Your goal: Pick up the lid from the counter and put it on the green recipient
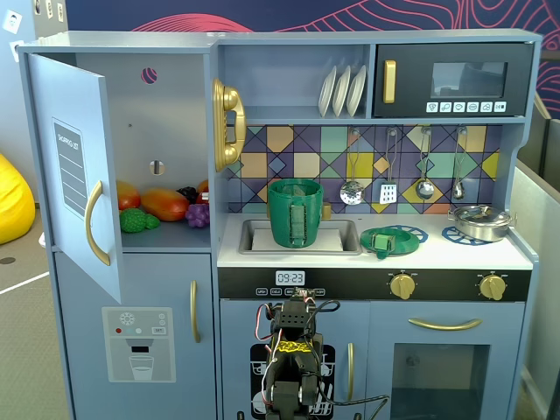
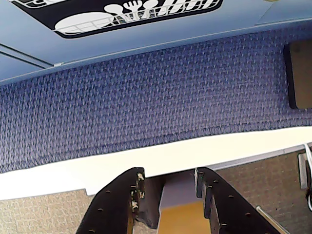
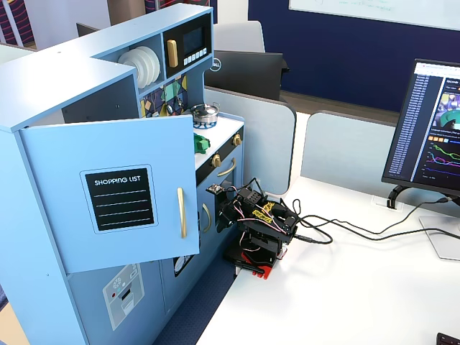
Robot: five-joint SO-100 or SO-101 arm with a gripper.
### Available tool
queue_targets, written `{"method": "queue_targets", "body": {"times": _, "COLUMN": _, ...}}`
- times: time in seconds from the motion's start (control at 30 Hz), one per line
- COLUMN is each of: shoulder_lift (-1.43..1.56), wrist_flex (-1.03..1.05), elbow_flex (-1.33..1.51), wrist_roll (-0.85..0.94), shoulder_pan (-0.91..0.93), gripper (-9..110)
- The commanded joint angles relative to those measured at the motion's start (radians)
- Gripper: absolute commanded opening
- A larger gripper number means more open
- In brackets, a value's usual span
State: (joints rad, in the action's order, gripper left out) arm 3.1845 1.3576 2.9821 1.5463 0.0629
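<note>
The lid (image 1: 382, 241), a flat green disc with a small tab, lies on a blue burner ring on the white counter, right of the sink. A green edge of it shows in the other fixed view (image 3: 201, 144). The green recipient (image 1: 295, 213), a tall dark-green pot with a lighter strap handle, stands upright in the sink. The arm (image 1: 293, 346) is folded low in front of the kitchen, well below the counter; it also shows in the side fixed view (image 3: 259, 224). In the wrist view my gripper (image 2: 169, 176) points at the carpet, its jaws apart and empty.
A silver pot (image 1: 479, 221) sits on the right burner. The fridge door (image 1: 79, 171) stands open at the left, with toy food inside. Utensils hang on the backsplash. A monitor (image 3: 431, 129) and cables lie on the white desk behind the arm.
</note>
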Motion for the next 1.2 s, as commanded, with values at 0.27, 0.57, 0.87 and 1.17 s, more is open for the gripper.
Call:
{"method": "queue_targets", "body": {"times": 0.27, "shoulder_lift": -0.006, "wrist_flex": 0.175, "elbow_flex": 0.015, "wrist_roll": -0.020, "shoulder_pan": 0.031, "gripper": 0}}
{"method": "queue_targets", "body": {"times": 0.57, "shoulder_lift": -0.130, "wrist_flex": -0.394, "elbow_flex": -0.061, "wrist_roll": 0.167, "shoulder_pan": 0.321, "gripper": 0}}
{"method": "queue_targets", "body": {"times": 0.87, "shoulder_lift": -0.391, "wrist_flex": -0.792, "elbow_flex": -0.453, "wrist_roll": 0.158, "shoulder_pan": 0.578, "gripper": 0}}
{"method": "queue_targets", "body": {"times": 1.17, "shoulder_lift": -0.505, "wrist_flex": -1.348, "elbow_flex": -0.396, "wrist_roll": 0.091, "shoulder_pan": 0.595, "gripper": 37}}
